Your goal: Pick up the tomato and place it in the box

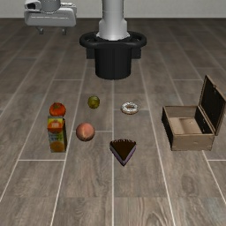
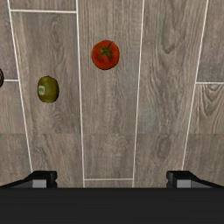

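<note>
Floor [image 1: 35, 190]: grey-brown wooden planks carry every item. No item is stacked on another.

Robot pedestal [image 1: 112, 55]: black and round, with the white arm column rising from it.

Box [image 1: 188, 129]: wooden, at the exterior view's right. Its lid is hinged up and back, and the inside is open and bare. It stands well apart from the other items.

End effector [image 2: 112, 179]: the two dark fingertips stand wide apart with only bare floor between them, and they grip nothing. It is held above the floor and looks down on the planks.

Carton [image 1: 57, 136]: orange and yellow, upright, at the exterior view's left.

Cake wedge [image 1: 123, 152]: dark brown and triangular. It is the item lying farthest forward from the pedestal.

Peach-coloured fruit [image 1: 85, 131]: round, between the carton and the cake wedge, touching neither.

Tomato [image 1: 57, 110]: red with a green calyx (the calyx is clearest in the wrist view). It rests on the floor on the pedestal side of the carton, just beside it; whether the two touch cannot be determined. It is well apart from the box, across the whole group of items. In the wrist view it lies ahead of the fingertips, clear of both.

Ring pastry [image 1: 131, 108]: pale, with a hole through the middle, lying flat between the green fruit and the box.

Green fruit [image 1: 93, 102]: small, olive-toned and round, near the tomato but apart from it.
</note>
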Robot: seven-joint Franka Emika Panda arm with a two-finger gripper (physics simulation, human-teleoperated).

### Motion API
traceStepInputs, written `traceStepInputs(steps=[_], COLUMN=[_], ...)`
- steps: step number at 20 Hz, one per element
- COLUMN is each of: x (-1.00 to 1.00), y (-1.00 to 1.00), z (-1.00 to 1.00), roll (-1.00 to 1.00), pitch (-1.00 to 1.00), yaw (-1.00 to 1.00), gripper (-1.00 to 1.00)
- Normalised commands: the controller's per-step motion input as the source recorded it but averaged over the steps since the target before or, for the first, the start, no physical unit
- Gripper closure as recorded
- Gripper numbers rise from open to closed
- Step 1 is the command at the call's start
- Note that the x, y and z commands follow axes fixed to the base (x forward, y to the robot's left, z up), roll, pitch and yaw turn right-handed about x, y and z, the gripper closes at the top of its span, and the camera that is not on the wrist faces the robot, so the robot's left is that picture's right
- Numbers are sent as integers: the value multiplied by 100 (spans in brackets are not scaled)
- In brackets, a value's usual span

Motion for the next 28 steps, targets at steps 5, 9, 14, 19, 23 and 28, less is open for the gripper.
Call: traceStepInputs(steps=[5,9,14,19,23,28], x=[100,100,40,0,0,0], y=[0,0,20,0,0,0], z=[0,0,-40,-100,-100,-100], roll=[0,0,0,0,0,0], pitch=[0,0,0,0,0,0], yaw=[0,0,0,0,0,0], gripper=[-100,-100,-100,-100,-100,-100])
